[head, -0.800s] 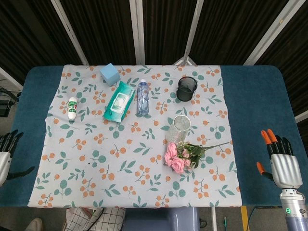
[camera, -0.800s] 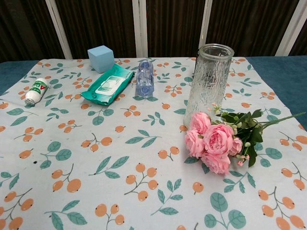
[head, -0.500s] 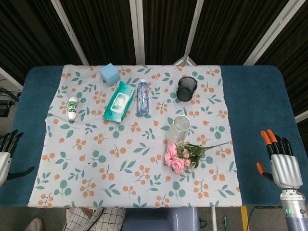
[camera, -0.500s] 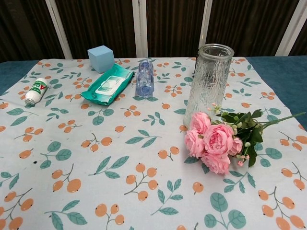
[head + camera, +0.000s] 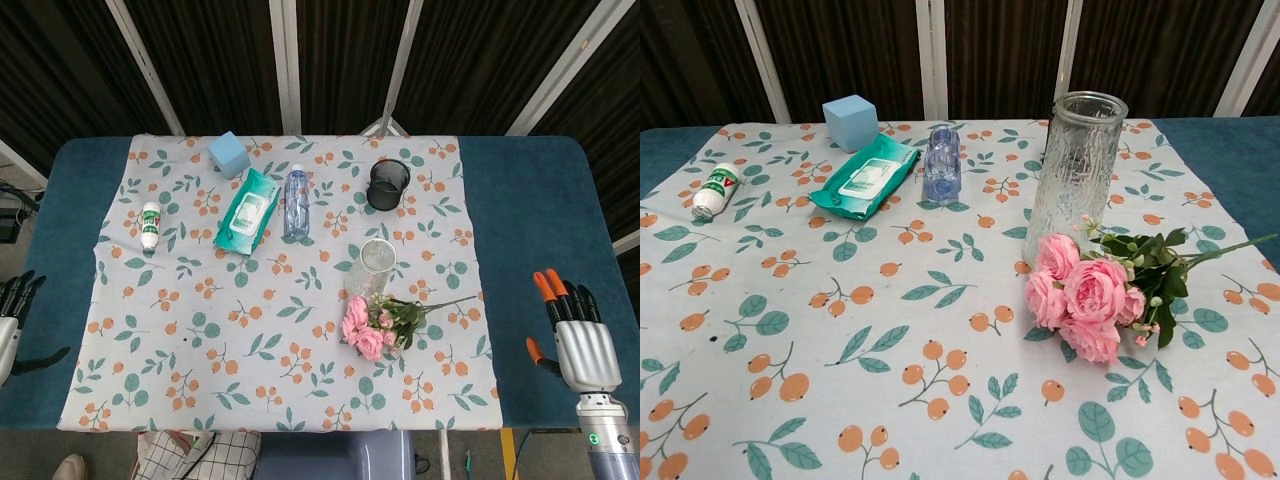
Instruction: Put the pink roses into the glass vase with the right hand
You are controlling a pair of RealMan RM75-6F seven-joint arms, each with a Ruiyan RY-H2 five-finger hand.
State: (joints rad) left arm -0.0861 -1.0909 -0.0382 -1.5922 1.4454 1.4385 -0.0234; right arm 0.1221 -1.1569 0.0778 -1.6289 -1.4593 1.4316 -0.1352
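Note:
The pink roses lie flat on the floral cloth, blooms toward the front left and green stems running out to the right. Just behind them the empty glass vase stands upright, almost touching the blooms. My right hand hovers over the blue table edge at the far right, fingers spread and holding nothing, well to the right of the stems. My left hand shows at the far left edge, fingers apart and empty. The chest view shows neither hand.
A black mesh pen cup stands behind the vase. A clear water bottle, a green wipes pack, a blue cube and a small white bottle lie across the back left.
My right hand has shifted slightly left. Nothing else has moved.

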